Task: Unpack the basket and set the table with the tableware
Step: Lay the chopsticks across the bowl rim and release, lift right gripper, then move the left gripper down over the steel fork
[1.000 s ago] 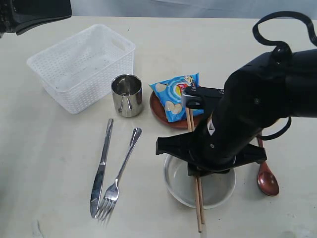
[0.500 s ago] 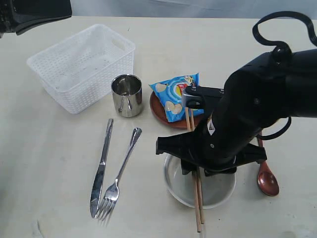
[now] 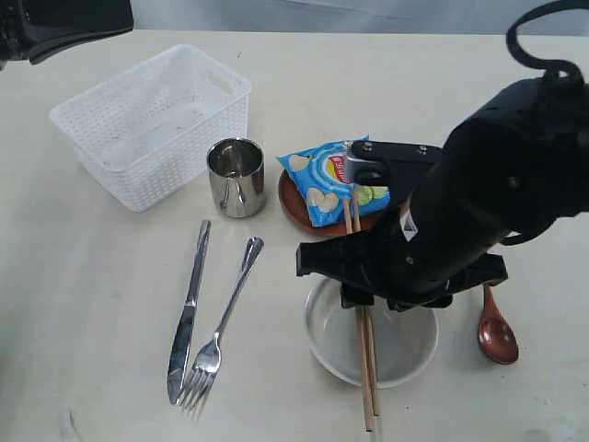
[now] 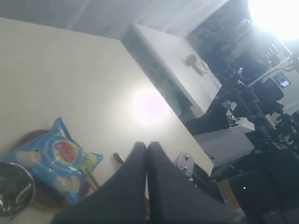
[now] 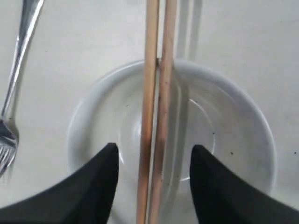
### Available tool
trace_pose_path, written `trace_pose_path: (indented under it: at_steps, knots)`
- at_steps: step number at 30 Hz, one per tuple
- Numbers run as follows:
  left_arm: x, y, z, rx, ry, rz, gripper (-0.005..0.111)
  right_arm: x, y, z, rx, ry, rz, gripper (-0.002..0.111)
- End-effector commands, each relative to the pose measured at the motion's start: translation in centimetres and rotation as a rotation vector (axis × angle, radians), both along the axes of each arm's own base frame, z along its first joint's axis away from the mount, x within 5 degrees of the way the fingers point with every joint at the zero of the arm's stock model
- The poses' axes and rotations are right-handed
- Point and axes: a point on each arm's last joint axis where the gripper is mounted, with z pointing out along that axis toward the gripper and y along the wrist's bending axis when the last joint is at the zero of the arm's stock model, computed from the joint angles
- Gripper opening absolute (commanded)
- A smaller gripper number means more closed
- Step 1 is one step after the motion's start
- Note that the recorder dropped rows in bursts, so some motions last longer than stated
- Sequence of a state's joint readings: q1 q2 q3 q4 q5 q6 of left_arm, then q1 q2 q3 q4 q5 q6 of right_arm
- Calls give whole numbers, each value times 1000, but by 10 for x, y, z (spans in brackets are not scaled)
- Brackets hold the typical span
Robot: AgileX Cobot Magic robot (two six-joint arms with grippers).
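The wooden chopsticks (image 3: 366,368) lie side by side across the pale bowl (image 3: 324,348), their far ends by the chips bag (image 3: 322,180) on the reddish-brown plate (image 3: 291,208). My right gripper (image 5: 154,148) hangs open just above them, one finger on each side and touching neither stick (image 5: 154,70) over the bowl (image 5: 233,140). The white basket (image 3: 175,175) stands at the back left, with nothing visible inside. Steel cup (image 3: 236,177), knife (image 3: 189,313), fork (image 3: 225,322) and dark wooden spoon (image 3: 497,336) rest on the table (image 3: 92,276). My left gripper (image 4: 147,145) is shut and empty.
The left arm (image 3: 64,23) hovers over the back-left corner. The bulky right arm (image 3: 460,230) hides part of the plate and of the bowl. The fork (image 5: 18,56) lies close beside the bowl. Another table and equipment stand beyond the far edge (image 4: 187,60).
My right gripper's jaws have spread and let go of the chopsticks, which now rest on the bowl. The right arm has lifted and shifted slightly back and right.
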State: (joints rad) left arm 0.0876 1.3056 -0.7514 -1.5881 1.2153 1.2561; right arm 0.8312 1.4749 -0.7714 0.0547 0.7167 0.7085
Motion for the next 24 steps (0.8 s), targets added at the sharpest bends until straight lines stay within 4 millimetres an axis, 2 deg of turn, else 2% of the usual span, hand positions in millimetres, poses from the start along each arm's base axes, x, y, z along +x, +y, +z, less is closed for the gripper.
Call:
trace_pose_path:
  at_steps: [1,6,10,15,21,24]
  knots:
    - [-1,0,3,-17,-13,5,0,-5,-7,25,47,-74,43,46]
    - [-1,0,3,-17,-13,5,0,-18,-21,55,84,-169,176,46]
    - [-3,0,-1,32,-7,-20,0,-28,-32,77,141,-253,210,46]
    - [-17,-7,-4,285,60,-139,0,-38,-50,98,137,-371,254,46]
    - [-49,-15,-1,694,134,-87,0,-48,-77,115,43,-488,284,46]
    - [-66,-21,-5,794,186,-50,0,-53,-89,122,8,-535,286,46]
